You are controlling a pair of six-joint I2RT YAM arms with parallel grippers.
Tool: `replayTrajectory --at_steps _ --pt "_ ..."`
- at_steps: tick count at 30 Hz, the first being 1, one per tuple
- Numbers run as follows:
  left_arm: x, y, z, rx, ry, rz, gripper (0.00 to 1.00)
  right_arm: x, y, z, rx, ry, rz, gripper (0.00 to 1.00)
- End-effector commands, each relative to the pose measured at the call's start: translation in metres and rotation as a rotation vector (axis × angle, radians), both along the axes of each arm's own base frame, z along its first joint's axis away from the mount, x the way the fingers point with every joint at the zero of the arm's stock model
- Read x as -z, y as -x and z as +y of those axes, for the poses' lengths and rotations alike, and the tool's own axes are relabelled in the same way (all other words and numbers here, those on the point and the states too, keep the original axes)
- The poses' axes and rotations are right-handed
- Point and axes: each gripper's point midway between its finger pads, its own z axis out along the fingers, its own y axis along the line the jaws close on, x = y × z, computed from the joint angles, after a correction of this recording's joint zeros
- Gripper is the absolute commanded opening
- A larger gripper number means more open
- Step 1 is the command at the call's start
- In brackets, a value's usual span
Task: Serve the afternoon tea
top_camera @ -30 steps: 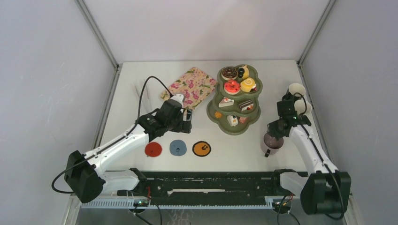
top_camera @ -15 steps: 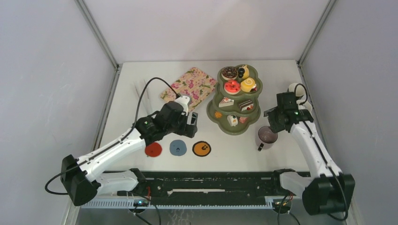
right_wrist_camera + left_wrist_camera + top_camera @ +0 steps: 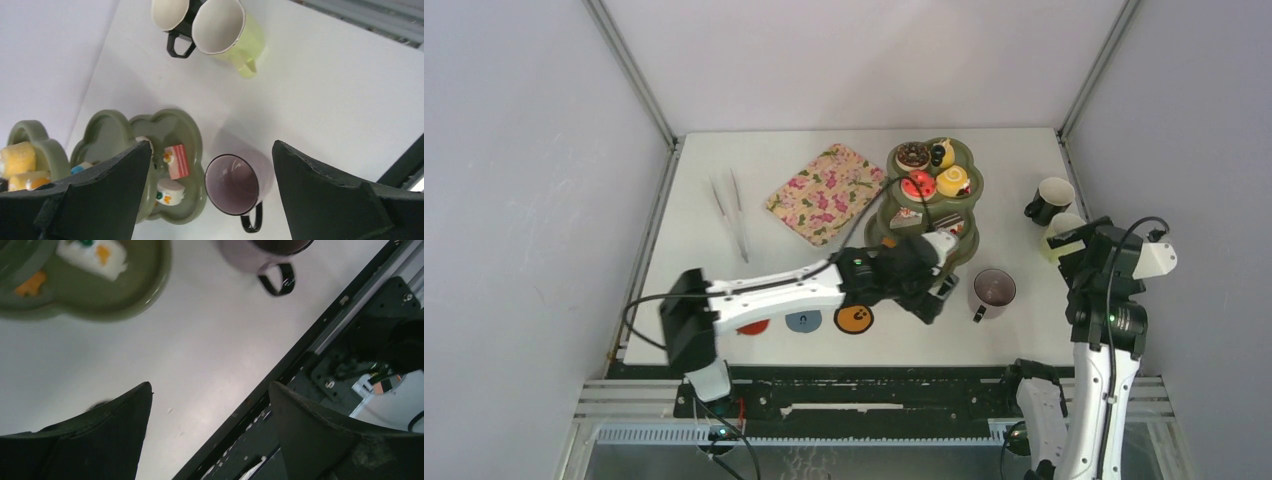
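Left claw has swung beside mauve mug; right claw raised, spread.

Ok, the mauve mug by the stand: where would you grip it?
Probably the rim of the mauve mug, from above, one finger inside: it stands upright and open, its black handle pointing at the near edge.

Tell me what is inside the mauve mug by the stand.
Nothing shows: the right wrist view looks down into the mauve mug and its floor is bare. Part of the inner wall is hidden by the rim.
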Motion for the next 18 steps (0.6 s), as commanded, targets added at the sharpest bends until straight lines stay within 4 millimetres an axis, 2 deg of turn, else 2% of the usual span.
replayTrajectory --at_steps 1,5,7,8,18 --pt "-0.022 -0.005 -0.058 0.020 0.063 -0.025 0.90 -0.003 0.003 -0.014 -0.018 0.073 0.075 0.99" --pt "-0.025 0.005 -0.101 0.058 0.063 -0.022 0.90 -0.006 0.006 -0.021 0.011 0.072 0.084 0.99" --pt "-0.023 0.010 -0.115 0.063 0.053 -0.010 0.90 -0.007 0.007 -0.023 0.018 0.069 0.080 0.99" --pt "-0.014 0.009 -0.120 0.056 0.029 -0.008 0.90 -0.008 0.007 -0.023 0.021 0.067 0.077 0.99" --pt "0.025 0.009 -0.144 0.007 -0.041 0.055 0.88 -0.010 0.007 -0.022 0.027 0.056 0.060 0.99"
